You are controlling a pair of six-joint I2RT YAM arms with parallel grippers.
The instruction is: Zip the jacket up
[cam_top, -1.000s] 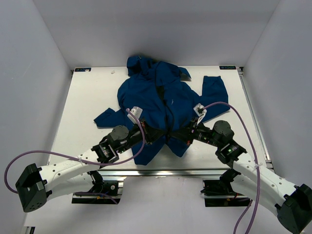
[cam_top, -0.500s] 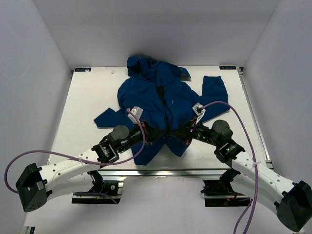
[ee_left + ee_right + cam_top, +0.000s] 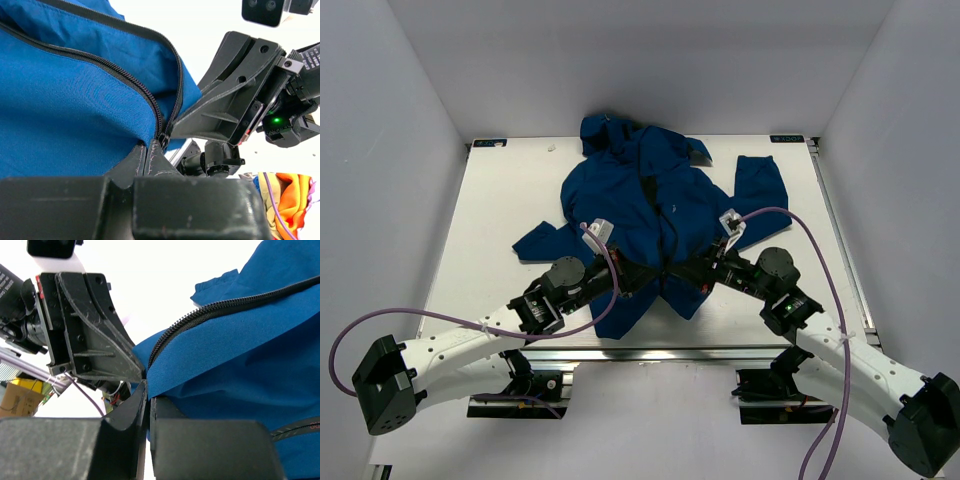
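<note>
Blue jacket (image 3: pixel 638 195) on white table (image 3: pixel 500 215)

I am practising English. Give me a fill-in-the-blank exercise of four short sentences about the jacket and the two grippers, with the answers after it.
1. The jacket is dark ____ in colour.
2. Its hood lies toward the ____ edge of the table.
3. The number of grippers shut on it is ____: the left gripper and the right gripper.
4. The teeth of its zipper are ____.

Missing words: blue; far; two; black.
</note>
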